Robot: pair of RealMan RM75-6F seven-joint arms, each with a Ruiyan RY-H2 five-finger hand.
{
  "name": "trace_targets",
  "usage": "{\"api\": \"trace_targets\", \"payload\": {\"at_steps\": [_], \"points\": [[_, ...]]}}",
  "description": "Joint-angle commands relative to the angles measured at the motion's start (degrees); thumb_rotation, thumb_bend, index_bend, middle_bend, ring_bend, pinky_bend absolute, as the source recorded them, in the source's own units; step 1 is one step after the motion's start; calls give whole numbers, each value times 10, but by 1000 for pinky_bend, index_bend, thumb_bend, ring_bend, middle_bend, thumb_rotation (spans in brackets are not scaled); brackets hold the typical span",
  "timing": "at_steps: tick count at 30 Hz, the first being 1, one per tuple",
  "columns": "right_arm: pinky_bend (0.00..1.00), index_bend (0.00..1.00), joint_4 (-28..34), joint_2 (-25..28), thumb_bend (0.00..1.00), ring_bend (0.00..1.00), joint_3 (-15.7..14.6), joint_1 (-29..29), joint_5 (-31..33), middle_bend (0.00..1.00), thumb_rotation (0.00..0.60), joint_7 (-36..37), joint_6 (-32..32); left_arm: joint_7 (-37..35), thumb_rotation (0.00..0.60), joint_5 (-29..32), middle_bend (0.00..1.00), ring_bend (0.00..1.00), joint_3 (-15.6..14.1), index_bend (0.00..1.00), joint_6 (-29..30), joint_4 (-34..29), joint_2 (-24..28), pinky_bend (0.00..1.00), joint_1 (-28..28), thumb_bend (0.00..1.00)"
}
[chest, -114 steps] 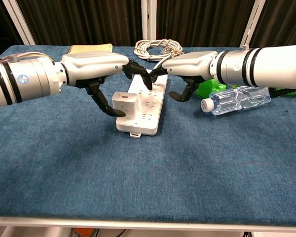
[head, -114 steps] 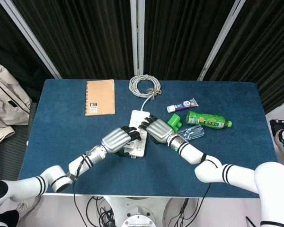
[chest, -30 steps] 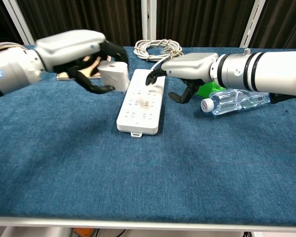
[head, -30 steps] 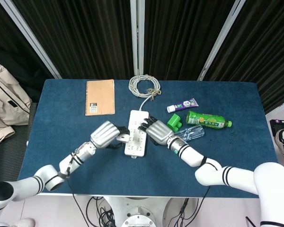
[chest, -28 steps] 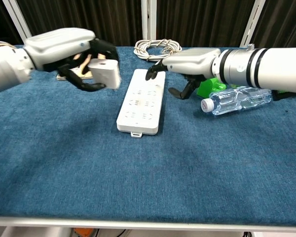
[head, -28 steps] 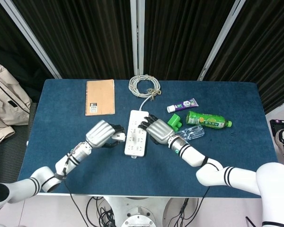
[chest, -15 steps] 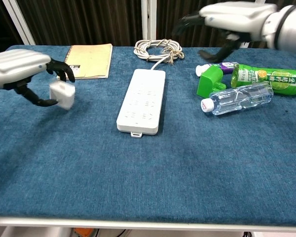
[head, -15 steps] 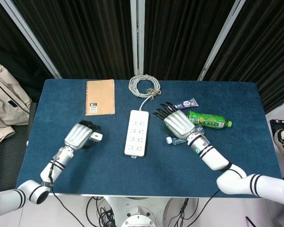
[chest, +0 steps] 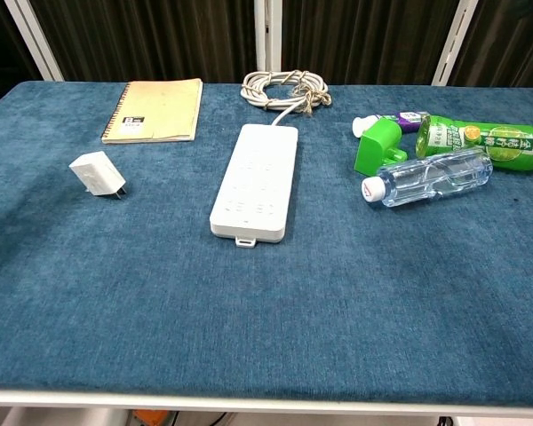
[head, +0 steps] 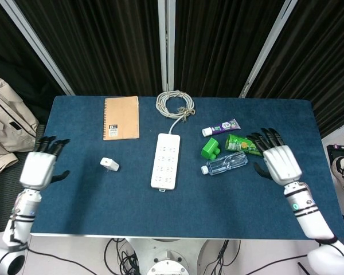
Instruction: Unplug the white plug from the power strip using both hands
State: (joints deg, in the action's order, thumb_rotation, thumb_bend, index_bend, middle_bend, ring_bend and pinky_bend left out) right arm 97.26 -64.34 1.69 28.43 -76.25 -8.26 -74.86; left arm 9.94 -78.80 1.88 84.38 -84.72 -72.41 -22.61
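My left hand [head: 36, 167] holds nothing, its dark fingers [head: 48, 143] spread apart and pointing away from me, over the left edge of the table [head: 74, 200]. My right hand [head: 281, 163] is just as bare, fingers [head: 266, 137] fanned out and pointing toward the far side, hovering over the right part of the blue cloth; only the head view shows either hand. Just beside my right fingertips lies the green bottle [head: 243, 145] on its side, and nearer the middle from it the clear water bottle [head: 225, 163], also on its side, with a small green container [head: 209, 148] standing against them and a purple-and-white tube [head: 221, 127] lying just beyond. Well in from my left hand, the white plug [head: 109, 164] lies alone on the cloth, free of the strip and apart from it; in the chest view the white plug [chest: 97, 175] rests tilted, with its prongs on the side toward the strip. The power strip [head: 165, 160] lies flat in the middle of the table, long side running away from me, and in the chest view nothing sits in the sockets of the power strip [chest: 256, 181]. Its white cable [head: 175, 103] is coiled at the far edge. A tan notebook [head: 121, 117] lies flat at the far left, between the plug and the back edge.
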Motion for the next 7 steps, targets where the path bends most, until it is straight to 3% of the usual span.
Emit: {"api": "trace_targets", "payload": {"at_steps": [1,7], "points": [[0,131,-12,-5,298,0,-29,-69,-28,134,600,11,-74,54,600,22,247,121,-11,176,54,-56,46,148,62,112],[0,123,-29,-33,298,0,-48,-139,-63,134,600,25,-150,85,600,5,243,121,-32,176,105,-96,50,139,117,112]]}}
